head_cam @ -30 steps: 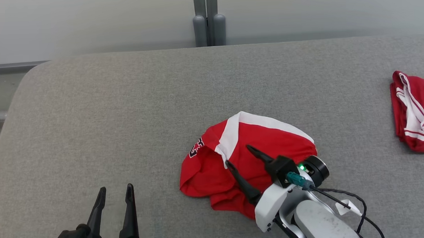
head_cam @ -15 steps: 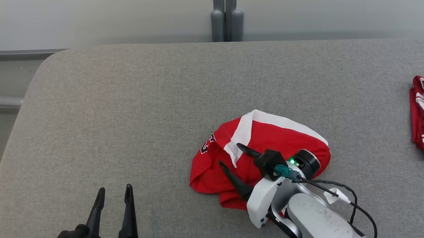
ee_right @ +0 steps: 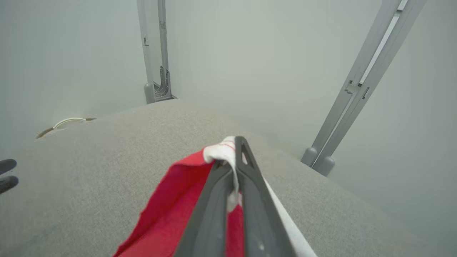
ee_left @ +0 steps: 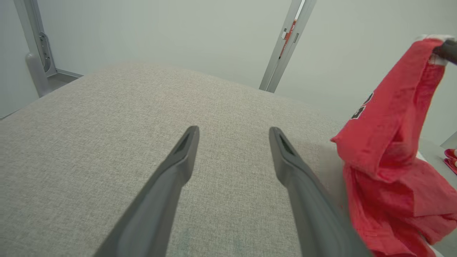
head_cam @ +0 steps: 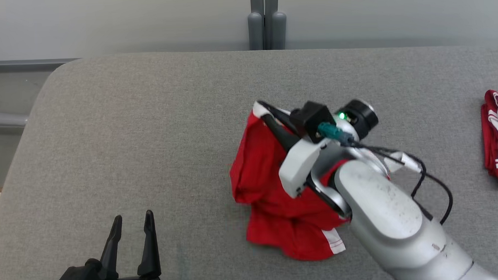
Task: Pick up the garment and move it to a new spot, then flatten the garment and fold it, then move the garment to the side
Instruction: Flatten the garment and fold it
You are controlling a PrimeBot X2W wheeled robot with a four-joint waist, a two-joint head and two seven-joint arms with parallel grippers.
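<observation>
The red garment [head_cam: 271, 197], white-trimmed with black lettering, hangs bunched from its white edge, pinched in the right tool [head_cam: 261, 107]; its lower folds rest on the grey desk [head_cam: 149, 139], right of centre.

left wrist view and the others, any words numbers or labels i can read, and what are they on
black print on the red garment: creased and partly hidden, cannot be read
orange label on the grey post: too small to read
white tag on the cable: no writing legible
So no text can be quoted.
</observation>
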